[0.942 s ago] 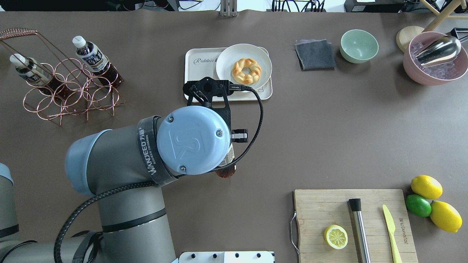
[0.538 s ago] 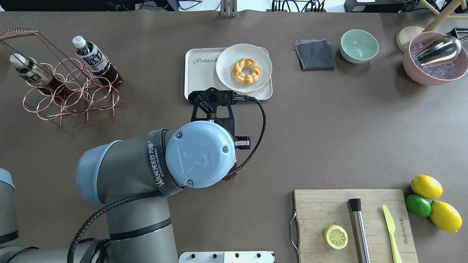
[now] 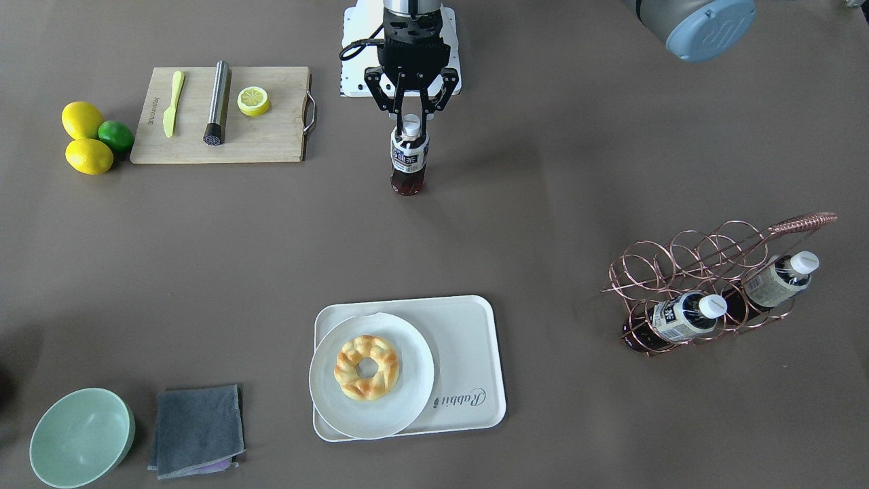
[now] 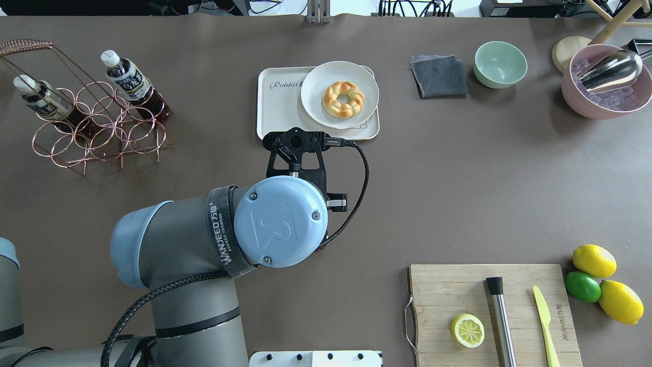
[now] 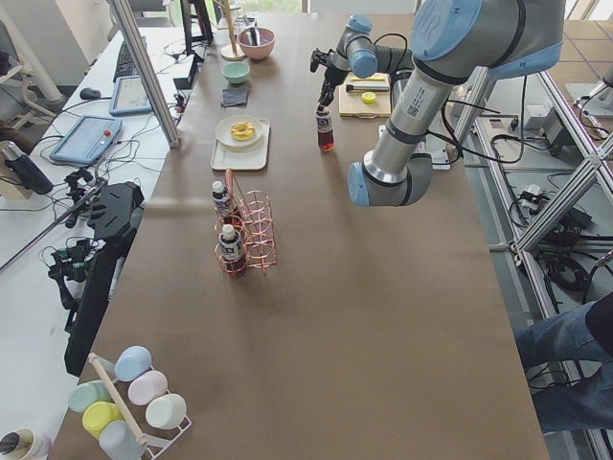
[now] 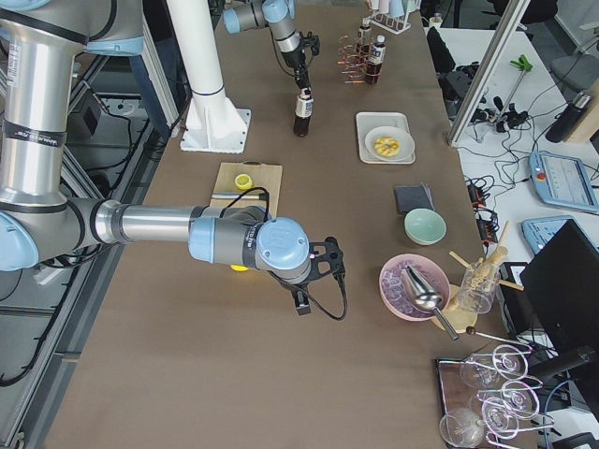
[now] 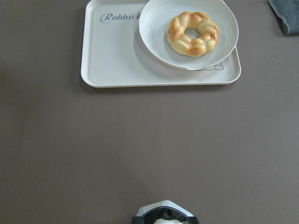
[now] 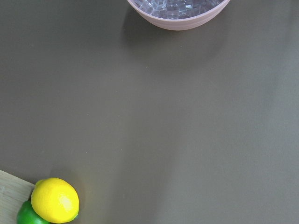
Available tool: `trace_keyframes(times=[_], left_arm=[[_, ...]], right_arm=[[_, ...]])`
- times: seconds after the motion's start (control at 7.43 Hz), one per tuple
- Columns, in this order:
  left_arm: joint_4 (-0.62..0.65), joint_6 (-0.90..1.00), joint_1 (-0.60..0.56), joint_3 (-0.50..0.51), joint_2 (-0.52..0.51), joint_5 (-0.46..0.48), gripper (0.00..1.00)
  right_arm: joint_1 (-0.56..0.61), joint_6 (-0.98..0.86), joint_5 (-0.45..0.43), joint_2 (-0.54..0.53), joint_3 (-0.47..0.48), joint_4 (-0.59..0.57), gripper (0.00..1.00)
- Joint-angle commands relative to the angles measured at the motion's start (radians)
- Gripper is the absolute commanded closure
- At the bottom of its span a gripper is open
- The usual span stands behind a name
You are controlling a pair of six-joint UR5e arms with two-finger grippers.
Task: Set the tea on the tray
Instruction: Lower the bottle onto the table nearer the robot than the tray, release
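The tea (image 3: 408, 157), a small clear bottle of dark brown liquid with a white cap, stands upright in mid-table on the robot's side. My left gripper (image 3: 410, 121) is shut on its cap from above. I cannot tell if its base touches the table. In the overhead view my left wrist (image 4: 280, 221) hides nearly all of it. The cream tray (image 3: 468, 353) with "Rabbit" script lies well beyond it and also shows in the left wrist view (image 7: 112, 56). My right gripper (image 6: 309, 297) shows only in the exterior right view, so I cannot tell its state.
A white plate (image 3: 326, 401) with a braided bread ring (image 3: 367, 367) covers half the tray. A copper wire rack (image 3: 713, 258) holds two look-alike bottles (image 3: 682, 318). A cutting board (image 3: 271, 139), lemons, grey cloth (image 3: 197, 428), green bowl (image 3: 81, 438) and pink ice bowl (image 4: 606, 102) surround the middle.
My left wrist has shifted back toward the robot's side, away from the tray, with the tea still in its grip. Nothing else has moved.
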Motion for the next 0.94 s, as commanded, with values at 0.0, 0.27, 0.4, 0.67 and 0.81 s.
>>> trace_keyframes(times=[0.0,0.27,0.4,0.67,0.81], left_arm=[[0.0,0.003,-0.001,-0.002,-0.007,-0.002,0.04],[0.003,0.007,-0.003,-0.038,-0.009,-0.011,0.03],[0.005,0.012,-0.016,-0.065,-0.006,-0.041,0.03],[0.008,0.111,-0.157,-0.092,0.011,-0.24,0.03],[0.011,0.174,-0.224,-0.126,0.046,-0.302,0.03]], right_arm=[[0.0,0.0,0.0,0.0,0.002,0.0,0.0],[0.0,0.003,0.002,0.005,0.015,0.002,0.0],[0.0,0.038,0.003,0.011,0.04,0.002,0.0],[-0.036,0.235,0.0,0.018,0.156,0.0,0.0],[-0.093,0.364,0.002,0.052,0.22,0.0,0.01]])
